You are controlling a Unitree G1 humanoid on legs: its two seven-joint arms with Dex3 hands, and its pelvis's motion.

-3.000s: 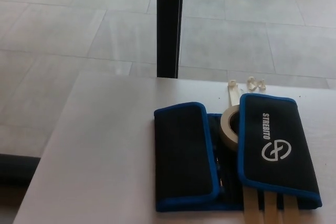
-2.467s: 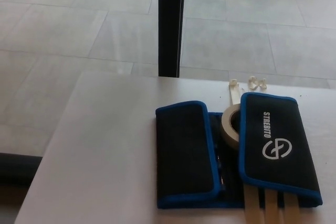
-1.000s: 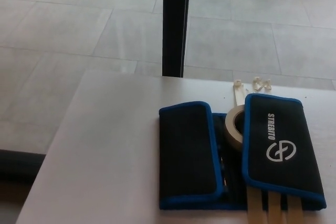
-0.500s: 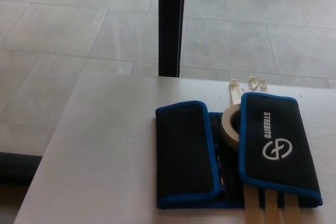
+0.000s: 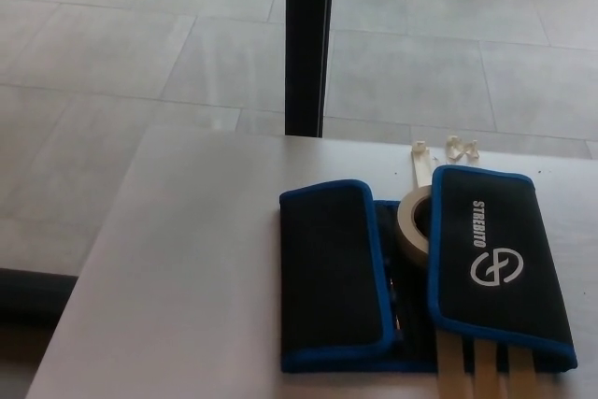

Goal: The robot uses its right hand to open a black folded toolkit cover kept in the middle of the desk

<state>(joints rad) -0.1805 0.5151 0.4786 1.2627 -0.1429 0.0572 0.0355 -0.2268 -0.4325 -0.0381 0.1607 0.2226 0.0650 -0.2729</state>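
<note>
We see a pale grey table (image 5: 187, 259) whose left edge runs diagonally from the far corner down toward the lower left, with tiled floor (image 5: 112, 44) beyond it and a dark band (image 5: 28, 296) low at the left border. The left half of the tabletop lies bare, open room from the edge to the kit.

Against the view half a second ago, the whole picture has slid slightly rightward and downward, so we read a camera shift; the things on the table keep the same relation to one another.

A black post (image 5: 308, 39) stands upright on the floor behind the table's far edge.

Right of centre, near the table's near edge, lies the black toolkit cover (image 5: 374, 277), trimmed in blue. Its left flap (image 5: 332, 273) is folded in and lies flat; its right flap (image 5: 495, 263), bearing a white logo and lettering, is likewise folded in. Between the flaps a roll of masking tape (image 5: 411, 226) stands tilted in the gap, touching the right flap's edge. Pale strips (image 5: 481, 376) emerge from under the right flap at the bottom border. Small white clips (image 5: 458, 147) sit near the far edge, just beyond the cover.

Neither the left nor the right hand appears, so we cannot tell how their fingers are set.
</note>
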